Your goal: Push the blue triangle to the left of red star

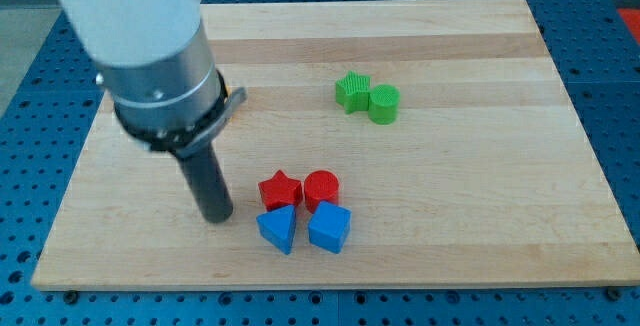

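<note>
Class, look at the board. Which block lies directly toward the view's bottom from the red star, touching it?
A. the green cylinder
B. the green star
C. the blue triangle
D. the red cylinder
C. The blue triangle sits right under the red star, its upper edge against it, while the red cylinder is beside the star on the view's right and both green blocks lie far toward the view's top.
</note>
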